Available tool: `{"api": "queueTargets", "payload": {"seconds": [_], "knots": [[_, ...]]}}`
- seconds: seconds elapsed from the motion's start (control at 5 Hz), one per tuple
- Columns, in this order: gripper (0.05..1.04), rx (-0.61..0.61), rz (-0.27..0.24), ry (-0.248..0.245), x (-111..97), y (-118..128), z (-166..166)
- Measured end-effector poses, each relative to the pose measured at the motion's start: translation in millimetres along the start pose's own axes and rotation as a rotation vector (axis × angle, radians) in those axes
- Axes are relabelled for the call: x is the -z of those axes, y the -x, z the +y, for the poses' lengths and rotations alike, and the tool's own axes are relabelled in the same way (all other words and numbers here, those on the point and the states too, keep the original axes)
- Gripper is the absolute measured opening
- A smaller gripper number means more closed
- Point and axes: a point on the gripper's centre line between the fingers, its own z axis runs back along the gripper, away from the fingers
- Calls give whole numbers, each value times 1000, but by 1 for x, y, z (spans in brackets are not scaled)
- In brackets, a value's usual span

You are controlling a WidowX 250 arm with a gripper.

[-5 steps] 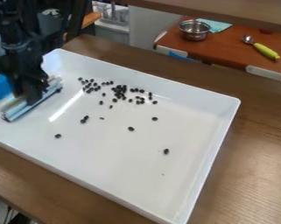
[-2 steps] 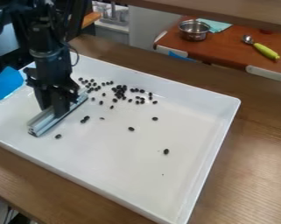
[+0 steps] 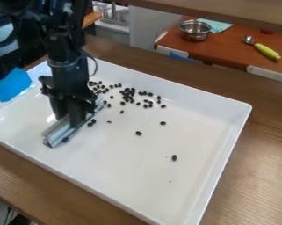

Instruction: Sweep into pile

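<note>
The black gripper (image 3: 74,117) hangs over the left part of the white tray (image 3: 226,151), shut on a silver metal bar (image 3: 59,132). The bar lies low along the tray floor, slanting from lower left to upper right. Dark beans touch or sit close to its right side, one near its lower end and a pair by its middle. Most of the beans (image 3: 128,93) are gathered loosely toward the tray's back wall, right of the gripper. Single beans lie apart at the middle and right, one bean (image 3: 174,157) farthest to the right. The arm may hide some beans behind it.
The tray's raised walls surround the beans on a brown wooden table (image 3: 260,176). Blue tape (image 3: 12,85) is at the left. Behind, a reddish table holds a metal pot (image 3: 195,30), a teal cloth and a green-handled spoon (image 3: 266,51).
The gripper has moved right and toward the camera with the bar, which now meets the nearest beans. The tray has shifted slightly right, its beans with it.
</note>
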Motion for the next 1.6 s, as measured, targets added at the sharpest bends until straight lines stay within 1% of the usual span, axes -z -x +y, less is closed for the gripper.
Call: {"api": "queueTargets", "payload": {"seconds": [0.4, 0.8, 1.0, 1.4, 1.6], "knots": [[364, 7, 26, 79, -3, 5, -55], [364, 7, 31, 108, -3, 4, -96], [364, 9, 51, 137, -4, 9, -119], [364, -57, 77, 248, -8, 14, -157], [364, -42, 65, 243, -10, 14, -161]]}}
